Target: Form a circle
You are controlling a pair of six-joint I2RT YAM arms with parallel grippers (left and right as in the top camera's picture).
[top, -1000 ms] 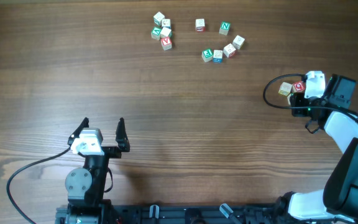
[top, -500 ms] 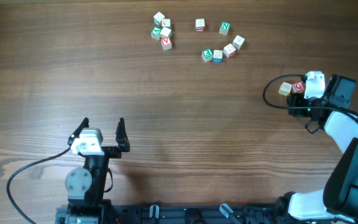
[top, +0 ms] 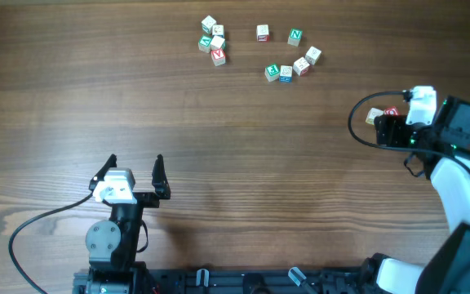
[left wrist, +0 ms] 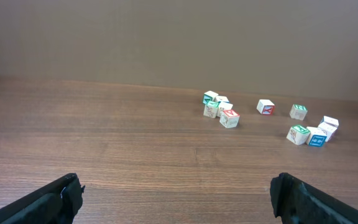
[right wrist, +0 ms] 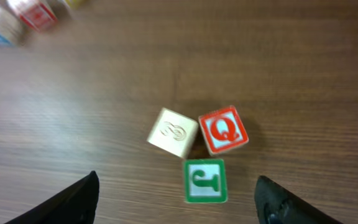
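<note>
Several lettered wooden blocks lie at the far side of the table: a tight cluster (top: 214, 39) on the left and a loose arc (top: 289, 59) to its right, both also in the left wrist view (left wrist: 219, 109). Three more sit apart at the right: a cream block (right wrist: 173, 132), a red Q block (right wrist: 224, 130) and a green J block (right wrist: 205, 180). My right gripper (right wrist: 176, 186) is open, with the J block lying free on the table between its fingers. My left gripper (top: 135, 161) stands open near the front, far from every block.
Overhead, the cream block (top: 374, 117) and the Q block (top: 392, 112) show just left of my right gripper (top: 384, 129), whose body hides the J block. A black cable (top: 356, 122) loops beside them. Bare wood separates the two arms.
My right gripper's jaws have spread open and the arm has drawn back a little to the right. The blocks and the left arm have stayed put.
</note>
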